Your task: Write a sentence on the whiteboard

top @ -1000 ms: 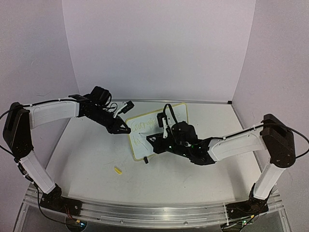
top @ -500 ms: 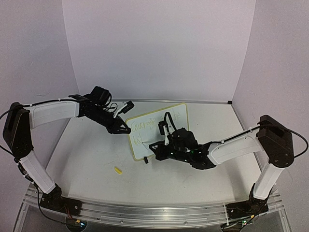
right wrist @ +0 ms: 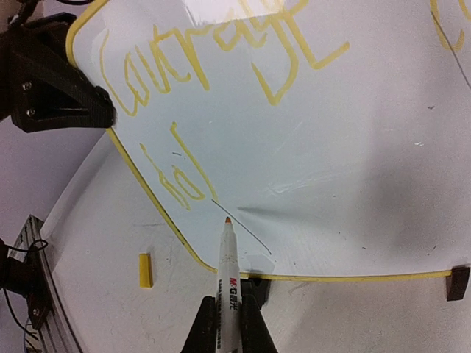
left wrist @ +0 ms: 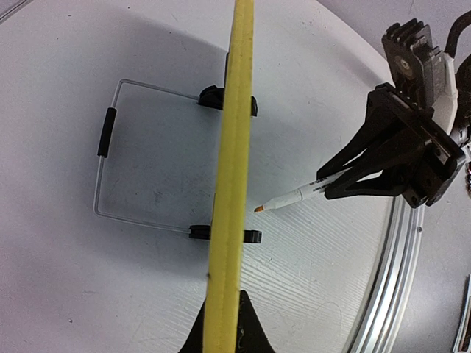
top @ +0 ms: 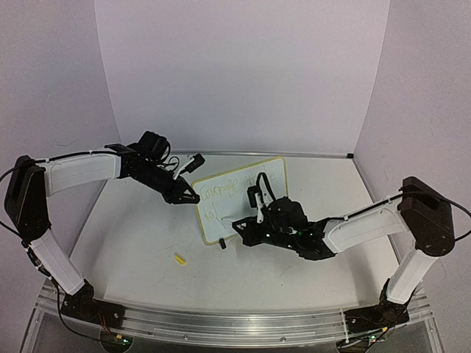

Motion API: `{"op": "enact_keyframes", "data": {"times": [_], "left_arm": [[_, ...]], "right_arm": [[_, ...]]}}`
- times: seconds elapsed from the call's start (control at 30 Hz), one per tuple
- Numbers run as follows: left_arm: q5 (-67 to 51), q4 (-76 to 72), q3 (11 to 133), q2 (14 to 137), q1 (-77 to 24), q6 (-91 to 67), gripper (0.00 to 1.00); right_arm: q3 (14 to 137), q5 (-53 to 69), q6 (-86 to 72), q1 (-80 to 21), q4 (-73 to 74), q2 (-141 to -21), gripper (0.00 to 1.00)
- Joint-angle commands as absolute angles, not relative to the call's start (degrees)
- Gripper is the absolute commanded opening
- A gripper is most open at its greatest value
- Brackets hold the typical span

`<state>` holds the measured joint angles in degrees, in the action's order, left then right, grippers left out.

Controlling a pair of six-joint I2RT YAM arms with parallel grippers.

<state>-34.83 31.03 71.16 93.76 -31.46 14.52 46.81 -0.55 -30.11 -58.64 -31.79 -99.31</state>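
Right tool pinching marker, tip just off whiteboard, beside sentence

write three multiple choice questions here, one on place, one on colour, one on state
1. Where is the small yellow piece?
A. on the table, in front of the board
B. on top of the board
C. in a gripper

2. What colour is the writing?
A. black
B. red
C. yellow

3. How is the right gripper?
A. open and empty
B. shut on the marker
C. shut on the board's frame

1 A, it lies on the table off the board's lower corner; 2 C, the letters are yellow on the white face; 3 B, it pinches the marker's barrel.
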Motion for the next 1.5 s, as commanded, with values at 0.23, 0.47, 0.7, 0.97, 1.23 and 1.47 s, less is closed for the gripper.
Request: {"op": "enact_keyframes", "data": {"times": [0.23,0.47,0.7,0.97,1.23,1.47], "left_arm": [[-27.45,33.84,71.28,94.4,-31.72,17.76,0.0],[-27.41,33.84,71.28,94.45,-31.73,17.81,0.0],[-27.42,33.84,71.28,94.55,-31.73,17.79,0.0],[-27.42,33.84,71.28,94.59,-31.73,17.81,0.0],[-27.5,33.86,71.28,94.64,-31.73,17.77,0.0],[-27.49,33.84,71.3,94.75,-31.73,17.82,0.0]], "right_arm": [[47.82,1.04,-30.76,-57.29,-35.59,-98.21,0.0],[48.94,1.23,-30.76,-56.35,-35.61,-99.45,0.0],[49.63,1.26,-30.63,-55.65,-35.6,-100.23,0.0],[51.01,3.26,-29.38,-55.48,-35.7,-101.43,0.0],[49.59,4.2,-30.19,-55.51,-35.65,-102.07,0.0],[47.75,2.41,-30.94,-55.52,-35.6,-101.41,0.0]]}}
